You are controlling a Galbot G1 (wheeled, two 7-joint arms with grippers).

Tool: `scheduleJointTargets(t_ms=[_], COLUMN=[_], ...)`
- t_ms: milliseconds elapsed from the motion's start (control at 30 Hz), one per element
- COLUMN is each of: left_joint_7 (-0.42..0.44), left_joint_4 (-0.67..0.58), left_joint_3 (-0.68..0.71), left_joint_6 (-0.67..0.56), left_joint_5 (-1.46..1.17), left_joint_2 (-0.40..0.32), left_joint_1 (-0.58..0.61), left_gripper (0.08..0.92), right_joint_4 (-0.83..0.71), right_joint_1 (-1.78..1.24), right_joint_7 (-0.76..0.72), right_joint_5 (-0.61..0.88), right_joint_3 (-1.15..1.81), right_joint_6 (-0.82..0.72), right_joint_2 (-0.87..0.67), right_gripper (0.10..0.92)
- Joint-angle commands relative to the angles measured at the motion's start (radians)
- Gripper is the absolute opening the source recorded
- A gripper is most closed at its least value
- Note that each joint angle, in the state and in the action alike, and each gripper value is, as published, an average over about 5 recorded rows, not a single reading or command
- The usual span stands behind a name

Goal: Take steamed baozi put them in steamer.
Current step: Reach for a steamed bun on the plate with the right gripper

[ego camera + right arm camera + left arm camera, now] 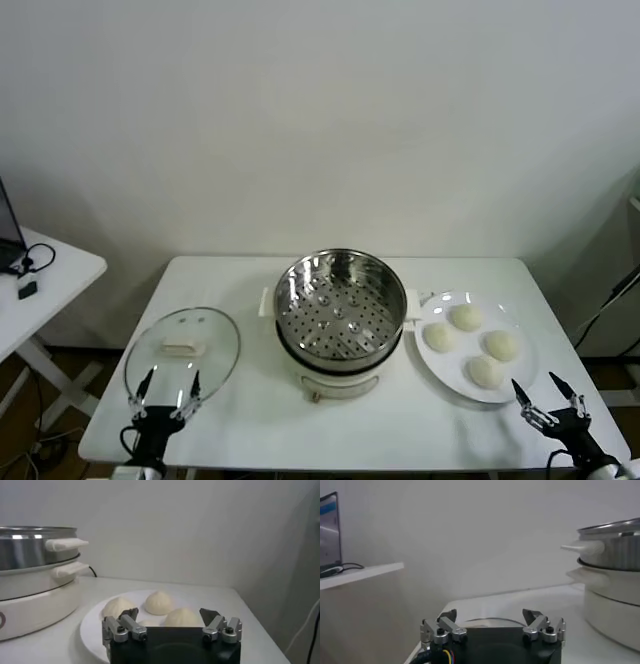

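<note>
1. Right of centre in the head view, four steamed baozi (464, 317) lay on a white plate (520, 330), none of them yet moved.
2. Just left of the plate, at the middle of the frame, stood the steamer (340, 305), its perforated basket bare and uncovered.
3. Further left, toward the lower left, the glass lid (182, 350) lay flat on the white table (300, 435), well apart from the buns.
4. At the lower right edge, the right gripper (550, 397) hovered just off the plate's near rim, jaws spread wide and holding nothing; its wrist view showed three buns beyond the fingertips.
5. At the lower left edge, the left gripper (168, 392) waited by the lid's near rim, likewise wide open and empty.
6. The task appeared to be at its very start: the first pick was still to come. The next move probably called for the right gripper to reach forward over the nearest bun, straddle it and close gently.
</note>
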Motion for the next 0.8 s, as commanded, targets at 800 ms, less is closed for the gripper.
scheduleJointTargets(t_ms=[800], left_joint_7=[-0.007], left_joint_4=[-0.009], left_joint_3=[0.038], left_joint_6=[0.054], left_joint_5=[0.021], left_joint_2=[0.050], left_joint_1=[-0.095], left_gripper=[0.823], right_joint_4=[-0.557], right_joint_1=[1.573], right_joint_7=[-0.763], right_joint_5=[-0.483], right_joint_3=[-1.206], right_joint_6=[-0.166], right_joint_2=[-0.538], right_gripper=[0.823])
